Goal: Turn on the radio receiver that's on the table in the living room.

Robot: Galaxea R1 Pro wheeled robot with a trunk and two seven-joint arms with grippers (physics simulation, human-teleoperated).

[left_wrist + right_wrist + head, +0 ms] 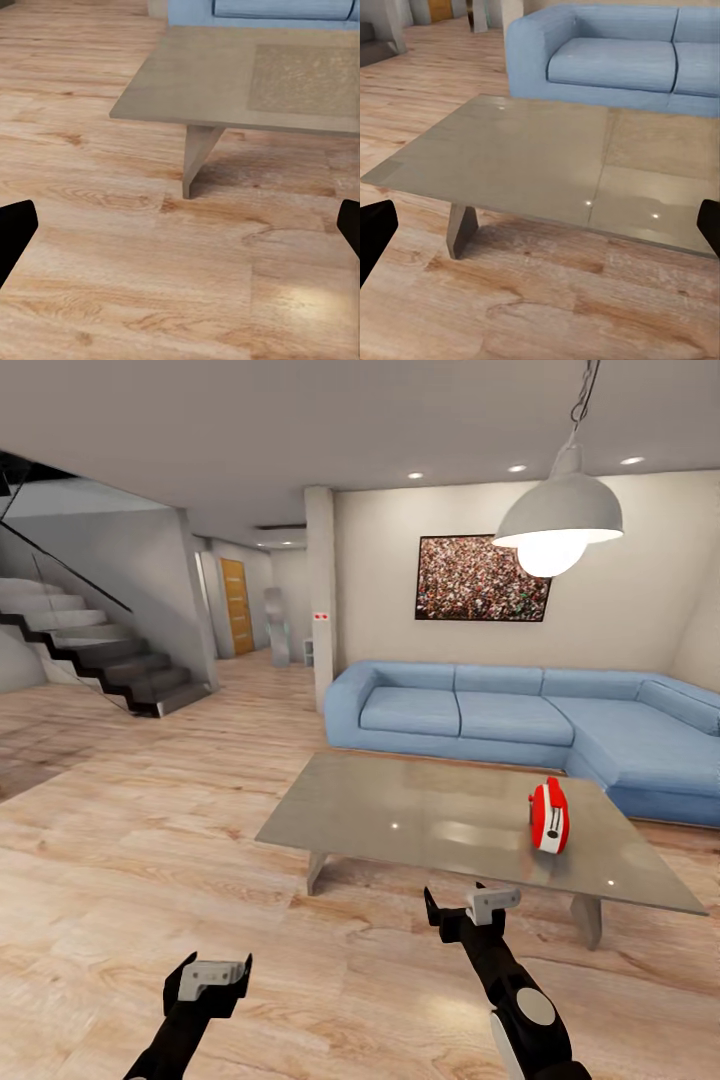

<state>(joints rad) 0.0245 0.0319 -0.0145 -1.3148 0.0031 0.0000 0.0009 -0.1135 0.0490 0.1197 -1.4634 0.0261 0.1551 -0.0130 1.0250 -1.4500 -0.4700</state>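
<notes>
The radio receiver (548, 816) stands upright on the right part of the table (420, 810), red front with white sides. The table's glossy grey top also appears in the left wrist view (225, 75) and in the right wrist view (525, 157). My right gripper (462, 906) hangs open over the floor just short of the table's near edge, left of the radio and well apart from it. My left gripper (215, 972) is open too, lower and further left above the wood floor. Both wrist views show dark fingertips (375, 225) spread wide with nothing between them.
A blue L-shaped sofa (500, 710) runs behind and right of the table. A white pendant lamp (558, 515) hangs over it near a framed crowd picture (482, 578). Stairs (90, 650) rise at far left, past a pillar (320, 590). Wood floor (150, 840) spreads to the left.
</notes>
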